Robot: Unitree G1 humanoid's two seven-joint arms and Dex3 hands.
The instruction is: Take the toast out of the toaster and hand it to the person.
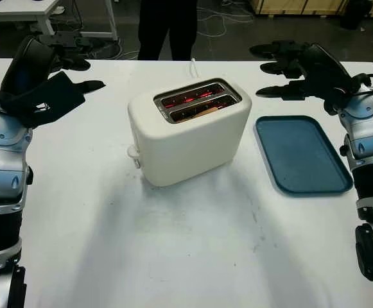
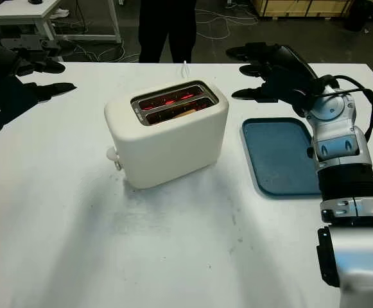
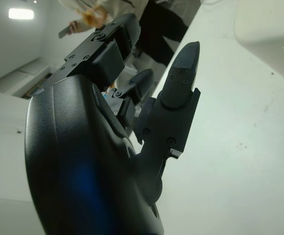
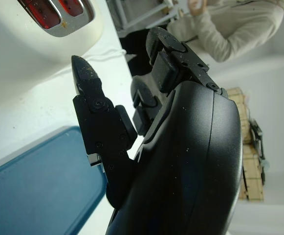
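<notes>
Cream toaster (image 1: 189, 131) mid-surface (image 1: 173, 256), elements glowing red, toast (image 1: 202, 110) sunk in the near slot. Blue tray (image 1: 302, 154) just beside its right. Left hand (image 1: 58, 90) raised far left, open, holding nothing. Right hand (image 2: 269, 74) above tray's far end, likewise open. Person (image 1: 167, 29) standing beyond the far edge.

1. The right hand (image 4: 146, 122) is open, holding nothing, above the white table (image 4: 39, 110).
2. The cream toaster (image 4: 29, 39) stands beyond its fingers, the slots (image 4: 54, 10) glowing red.
3. A blue tray (image 4: 34, 191) lies on the table under the hand.
4. A person (image 4: 225, 29) in a light top stands past the table.
</notes>
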